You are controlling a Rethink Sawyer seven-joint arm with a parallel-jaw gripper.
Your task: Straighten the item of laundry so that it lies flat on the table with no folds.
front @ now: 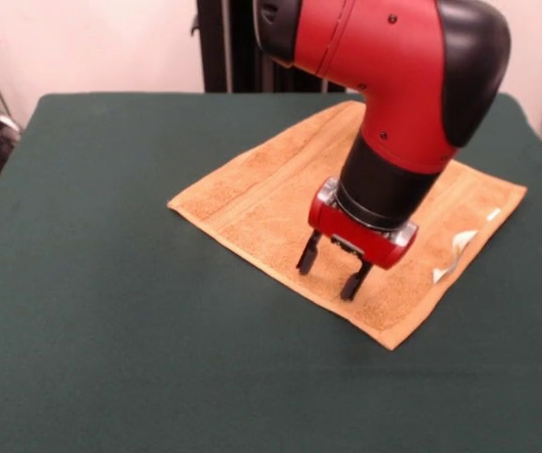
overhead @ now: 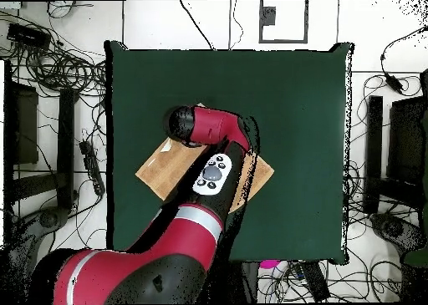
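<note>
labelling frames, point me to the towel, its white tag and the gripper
towel (front: 252,193): front view, bare terry left of the arm
white tag (front: 452,253): front view, its middle, near the towel's right edge
gripper (front: 330,271): front view, between the black fingertips

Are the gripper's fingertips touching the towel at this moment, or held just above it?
Cannot tell. In the front view the open gripper has its tips against the towel, but no contact or gap shows plainly; overhead, the arm hides them.

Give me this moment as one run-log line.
gripper: open, fingers down over towel | towel: spread on table, no folds visible, part hidden by arm | white tag: at edge | hold: none
</note>
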